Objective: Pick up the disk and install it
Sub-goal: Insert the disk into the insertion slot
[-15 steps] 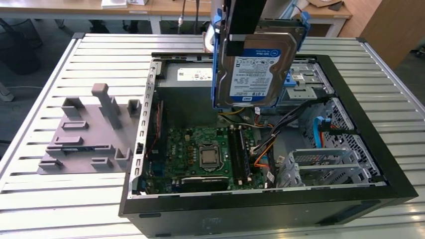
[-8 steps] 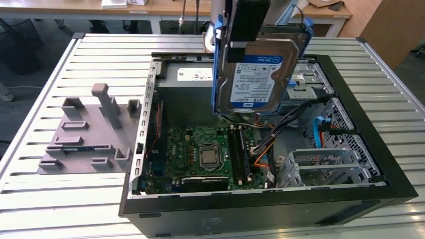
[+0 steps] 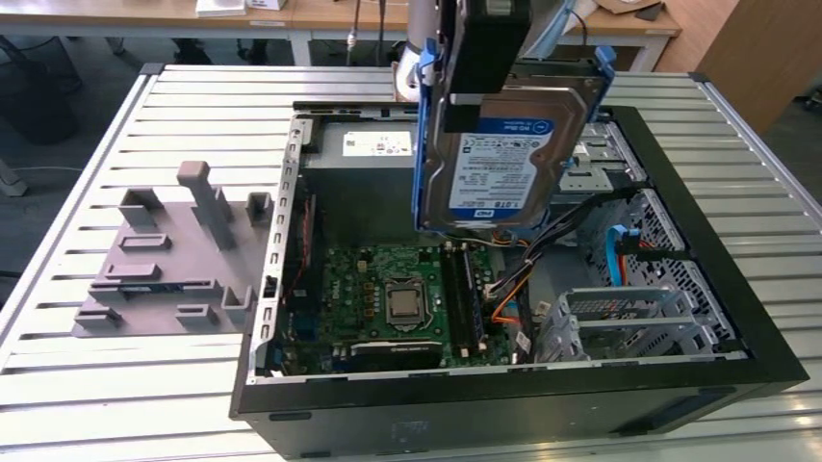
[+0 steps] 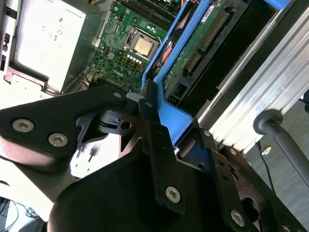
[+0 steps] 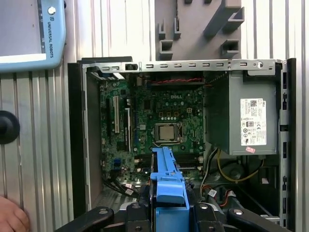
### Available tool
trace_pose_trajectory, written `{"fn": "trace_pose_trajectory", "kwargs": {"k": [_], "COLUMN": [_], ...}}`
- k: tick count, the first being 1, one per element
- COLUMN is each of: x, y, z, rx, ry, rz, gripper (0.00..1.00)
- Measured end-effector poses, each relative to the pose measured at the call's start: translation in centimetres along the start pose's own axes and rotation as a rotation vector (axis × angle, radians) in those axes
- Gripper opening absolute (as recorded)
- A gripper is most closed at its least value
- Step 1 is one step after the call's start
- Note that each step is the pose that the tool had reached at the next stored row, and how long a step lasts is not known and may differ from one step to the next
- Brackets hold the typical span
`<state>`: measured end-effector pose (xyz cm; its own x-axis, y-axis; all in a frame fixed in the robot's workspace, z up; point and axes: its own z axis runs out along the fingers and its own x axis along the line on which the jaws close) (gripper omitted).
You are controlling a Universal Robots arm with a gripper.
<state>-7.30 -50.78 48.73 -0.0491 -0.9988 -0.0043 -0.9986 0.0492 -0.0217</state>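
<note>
The disk point(image 3: 511, 159), a silver drive with a blue-and-white label in a blue carrier frame, hangs on edge above the open computer case point(image 3: 719, 289). It is over the case's middle, above the motherboard point(image 3: 398, 298). My gripper point(image 3: 478, 89) is shut on the carrier's top edge. In the second wrist view a black finger point(image 4: 150, 126) presses the blue frame point(image 4: 169, 113), with the disk's green circuit side point(image 4: 193, 46) beyond it. In the first wrist view the blue carrier point(image 5: 168, 181) sticks out from my gripper point(image 5: 169, 212) over the motherboard point(image 5: 145, 125).
A grey power-supply box point(image 3: 366, 159) fills the case's far corner. A grey metal drive cage point(image 3: 629, 322) sits at the exterior view's right, blue cables point(image 3: 614, 252) behind it. A grey slotted fixture point(image 3: 167, 260) lies left of the case. A hand point(image 5: 12, 218) and a teach pendant point(image 5: 29, 34) are nearby.
</note>
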Motion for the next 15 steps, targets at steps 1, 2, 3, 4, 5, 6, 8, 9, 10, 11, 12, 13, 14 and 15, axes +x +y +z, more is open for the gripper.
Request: {"fn": "trace_pose_trajectory", "kwargs": {"k": [1, 2, 3, 4, 5, 6, 8, 9, 10, 11, 12, 13, 14, 15], "x": [0.03, 0.05, 0.05, 0.05, 0.04, 0.03, 0.01, 0.00, -0.01, -0.01, 0.04, 0.13, 0.27, 0.44], "y": [-0.15, -0.32, -0.51, -0.74, -0.96, -1.18, -1.61, -1.77, -1.89, -1.95, -1.99, -2.01, -2.03, -2.04], "z": [0.02, 0.03, 0.06, 0.07, 0.09, 0.11, 0.16, 0.18, 0.22, 0.24, 0.26, 0.29, 0.33, 0.36], "rx": [0.0000, 0.0000, 0.0000, 0.0000, 0.0000, 0.0000, 0.0001, 0.0000, 0.0001, 0.0000, -0.0001, -0.0001, -0.0001, 0.0000], "ry": [0.0000, 0.0001, -0.0001, 0.0000, -0.0001, -0.0001, -0.0001, -0.0001, -0.0002, 0.0000, 0.0002, 0.0003, 0.0002, 0.0002], "rz": [0.000, 0.000, 0.000, 0.000, 0.000, 0.000, 0.000, 0.000, 0.000, 0.000, 0.000, 0.001, 0.001, 0.002], "gripper": [0.36, 0.36, 0.36, 0.36, 0.36, 0.36, 0.36, 0.36, 0.36, 0.36, 0.36, 0.36, 0.36, 0.36]}}
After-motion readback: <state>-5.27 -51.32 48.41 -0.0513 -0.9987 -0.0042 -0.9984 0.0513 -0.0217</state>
